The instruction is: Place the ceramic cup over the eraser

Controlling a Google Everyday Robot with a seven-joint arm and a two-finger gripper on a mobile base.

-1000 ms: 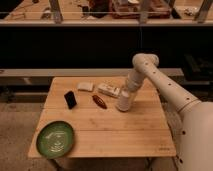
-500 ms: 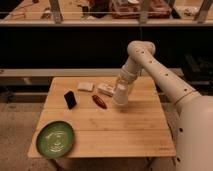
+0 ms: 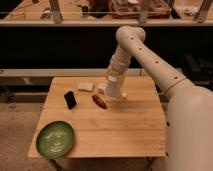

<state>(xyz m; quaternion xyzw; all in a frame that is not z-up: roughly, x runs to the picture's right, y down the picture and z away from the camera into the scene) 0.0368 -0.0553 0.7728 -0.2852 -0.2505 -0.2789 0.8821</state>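
While the eraser [image 3: 70,99] sits apart, the end effector [image 3: 114,84] over the table [image 3: 125,131] clamps the ceramic cup [image 3: 114,92].

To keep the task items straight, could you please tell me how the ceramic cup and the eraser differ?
The ceramic cup is white; the eraser is black. The cup is a rounded cylinder, the eraser a thin slab. The cup is held by the shut gripper toward the far side of the table, while the eraser stands free further left in view. Both are small.
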